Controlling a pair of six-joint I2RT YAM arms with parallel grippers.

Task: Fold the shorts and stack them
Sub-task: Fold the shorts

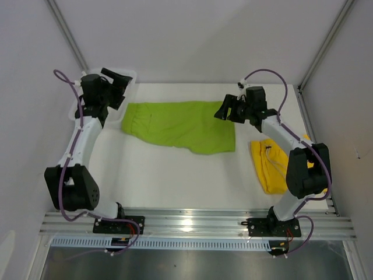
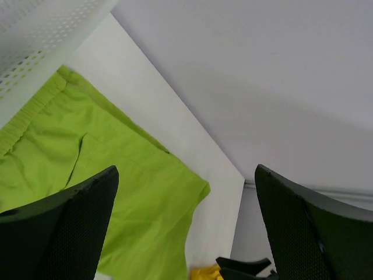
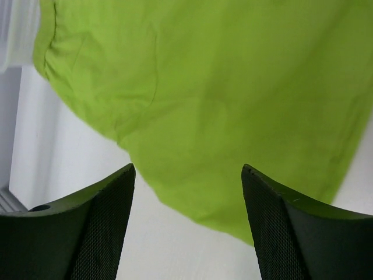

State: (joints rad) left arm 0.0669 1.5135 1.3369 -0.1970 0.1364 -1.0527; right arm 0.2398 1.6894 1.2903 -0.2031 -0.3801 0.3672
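Observation:
The lime green shorts (image 1: pixel 178 125) lie spread flat at the back middle of the table, waistband to the left; they also fill the lower left of the left wrist view (image 2: pixel 105 192) and most of the right wrist view (image 3: pixel 233 99). The yellow shorts (image 1: pixel 269 166) lie bunched at the right, partly under the right arm, and a scrap of them (image 2: pixel 205 273) shows low in the left wrist view. My left gripper (image 1: pixel 119 81) hovers open above the waistband end with nothing in it. At the right leg end my right gripper (image 1: pixel 224 111) stands open and holds nothing either.
A white mesh basket (image 1: pixel 78 108) stands at the back left corner under the left arm; its perforated wall (image 2: pixel 35 41) shows in the left wrist view. White walls enclose the table on three sides. A metal rail (image 1: pixel 192 224) runs along the near edge.

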